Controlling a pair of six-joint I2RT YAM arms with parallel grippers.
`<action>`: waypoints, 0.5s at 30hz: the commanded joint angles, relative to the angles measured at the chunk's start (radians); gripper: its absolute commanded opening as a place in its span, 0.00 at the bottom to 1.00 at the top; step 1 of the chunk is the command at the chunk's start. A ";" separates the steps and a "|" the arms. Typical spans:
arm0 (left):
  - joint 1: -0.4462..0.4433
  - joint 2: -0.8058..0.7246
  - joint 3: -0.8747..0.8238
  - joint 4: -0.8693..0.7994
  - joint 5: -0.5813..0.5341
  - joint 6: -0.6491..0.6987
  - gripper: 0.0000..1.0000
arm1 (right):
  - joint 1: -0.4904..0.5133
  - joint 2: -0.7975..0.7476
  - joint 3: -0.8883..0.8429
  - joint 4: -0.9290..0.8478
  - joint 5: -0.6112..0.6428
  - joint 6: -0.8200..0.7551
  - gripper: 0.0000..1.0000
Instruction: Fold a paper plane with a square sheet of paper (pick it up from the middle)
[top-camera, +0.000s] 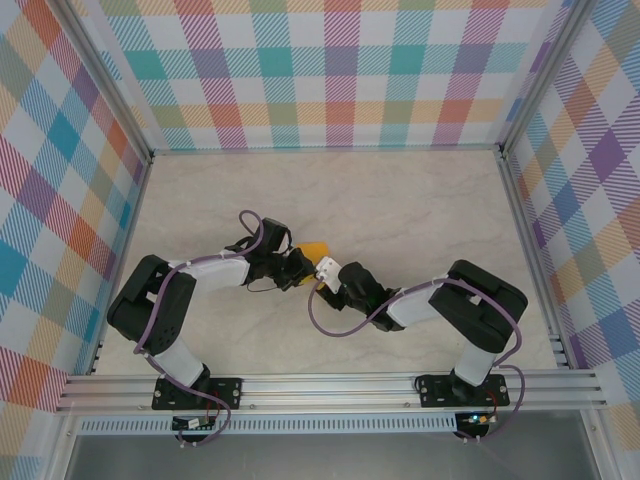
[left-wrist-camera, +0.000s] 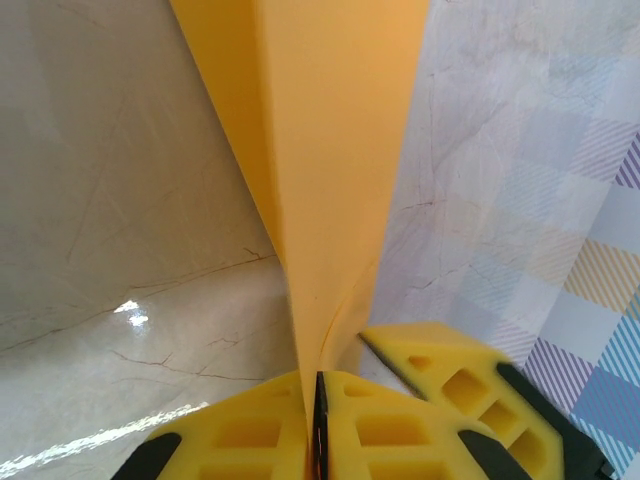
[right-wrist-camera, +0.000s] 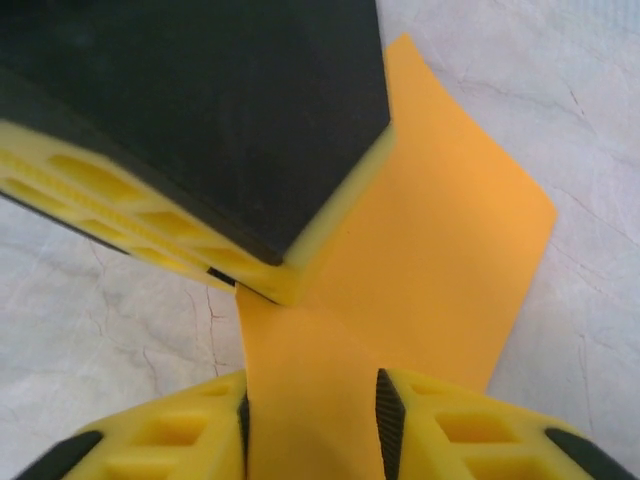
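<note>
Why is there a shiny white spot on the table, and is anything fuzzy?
Left wrist view: the white spot on the table is light reflecting off its glossy top; the checked wall looks pale and soft. Right wrist view: the orange paper is bright, no glare, edges slightly soft. Top view: even light, everything sharp.

Pale marbled table (top-camera: 400, 200), thin grey veins; aluminium rail (top-camera: 330, 385) along near edge, 2 arm bases (top-camera: 197, 392) bolted there
</note>
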 joint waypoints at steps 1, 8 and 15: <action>-0.010 -0.019 0.022 -0.025 -0.004 0.003 0.11 | 0.006 0.018 0.026 0.022 -0.005 -0.011 0.26; -0.008 -0.034 0.037 -0.053 -0.010 0.010 0.17 | 0.006 0.014 0.028 0.018 -0.019 0.001 0.15; 0.047 -0.125 0.049 -0.086 -0.011 0.036 0.38 | -0.021 -0.025 0.036 -0.032 -0.108 0.120 0.10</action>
